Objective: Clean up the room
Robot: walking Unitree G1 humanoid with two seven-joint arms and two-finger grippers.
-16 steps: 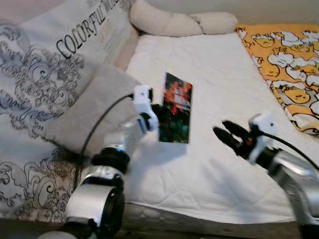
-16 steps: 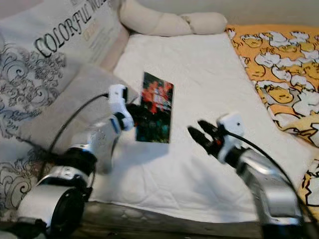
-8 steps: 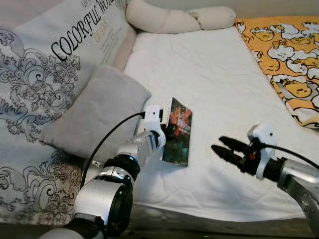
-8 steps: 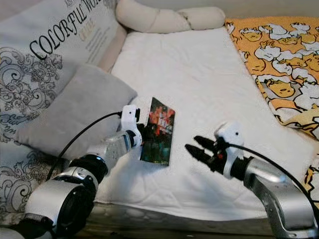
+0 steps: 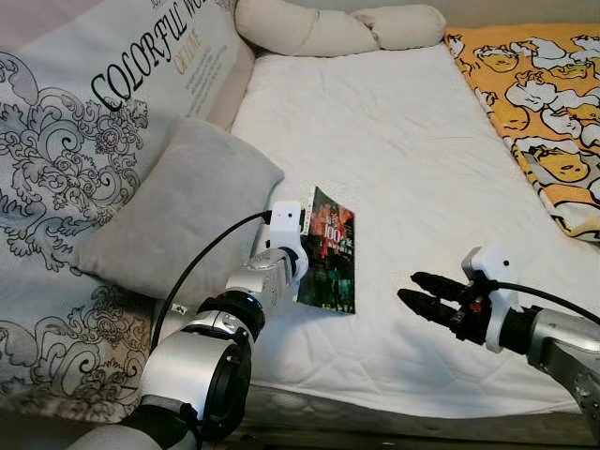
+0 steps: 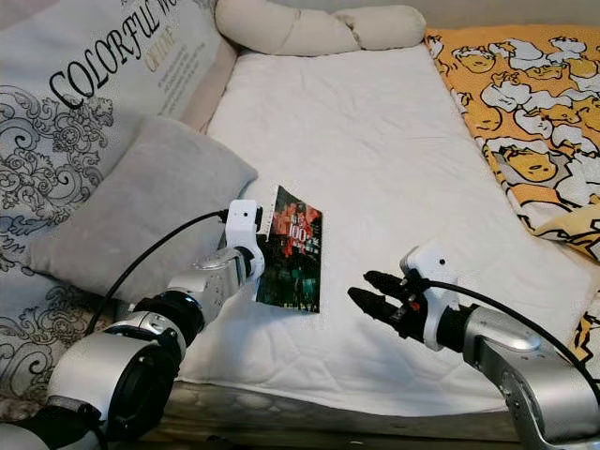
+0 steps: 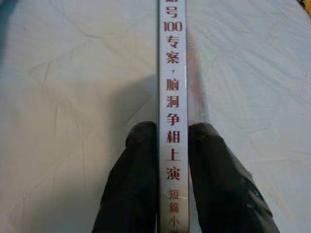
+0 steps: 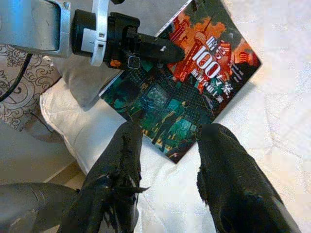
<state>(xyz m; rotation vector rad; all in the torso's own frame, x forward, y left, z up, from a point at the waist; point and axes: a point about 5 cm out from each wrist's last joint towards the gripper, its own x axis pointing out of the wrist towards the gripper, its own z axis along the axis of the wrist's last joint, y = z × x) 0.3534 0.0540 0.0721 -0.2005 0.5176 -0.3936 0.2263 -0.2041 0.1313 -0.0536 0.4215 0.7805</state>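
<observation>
A paperback book (image 5: 328, 251) with a dark red-and-green cover stands on edge, lifted above the white mattress (image 5: 394, 141) near its front left. My left gripper (image 7: 171, 145) is shut on the book, one black finger (image 7: 133, 184) on each side of its spine, which carries red Chinese characters. In the right wrist view the cover (image 8: 194, 87) reads "100" and the left gripper's fingers clamp its edge. My right gripper (image 5: 417, 292) hovers open over the mattress, a short way right of the book, its fingertips pointing at it, holding nothing.
A grey pillow (image 5: 173, 216) lies just left of the book, on a patterned grey-white duvet (image 5: 66, 141). A long cream bolster (image 5: 328, 28) lies along the bed's far end. An orange cartoon-print blanket (image 5: 544, 112) covers the right side. The mattress's front edge (image 5: 375, 403) is close below.
The left gripper has lowered the book. The right gripper has dropped lower and moved slightly toward the book. The camera tilted a little.
</observation>
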